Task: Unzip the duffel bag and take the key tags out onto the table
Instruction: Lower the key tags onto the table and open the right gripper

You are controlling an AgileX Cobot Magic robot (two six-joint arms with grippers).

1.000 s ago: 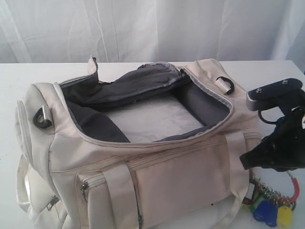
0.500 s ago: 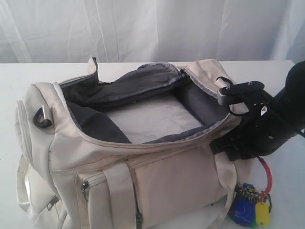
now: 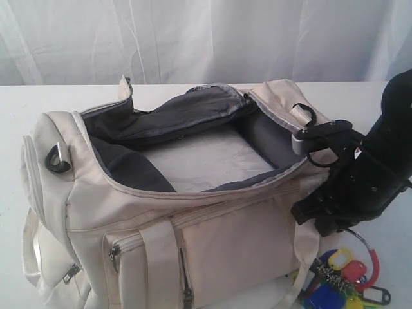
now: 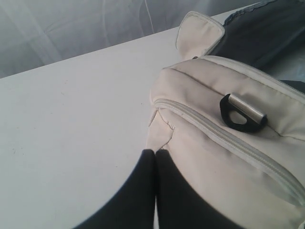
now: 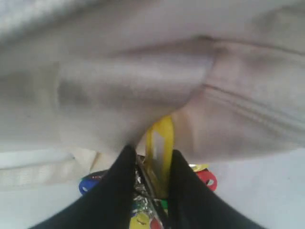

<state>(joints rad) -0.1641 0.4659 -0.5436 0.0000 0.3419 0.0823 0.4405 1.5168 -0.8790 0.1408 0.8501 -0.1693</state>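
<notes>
The cream duffel bag (image 3: pixel 225 225) lies unzipped on the white table (image 3: pixel 19 109), its grey lining showing and nothing visible inside. The key tags (image 3: pixel 341 283) lie fanned out on the table at the bag's near right corner, their red ring rising toward my right gripper (image 3: pixel 320 222) just above. In the right wrist view my right gripper (image 5: pixel 152 151) has chains and a yellow tag (image 5: pixel 159 140) between its fingers, against the bag (image 5: pixel 143 71). My left gripper (image 4: pixel 155 151) is shut, its tips in the air away from the bag; it is out of the exterior view.
A black D-ring (image 4: pixel 243 114) sits on the bag's end panel. White curtain (image 3: pixel 193 38) hangs behind the table. The bag's webbing handle (image 3: pixel 161 257) and side pocket zipper face the front. Bare tabletop (image 4: pixel 71 119) stretches beside the bag's left end.
My right gripper swung in toward the bag's right end carrying the tags, then lowered; the tags went from hanging bunched to lying spread on the table.
</notes>
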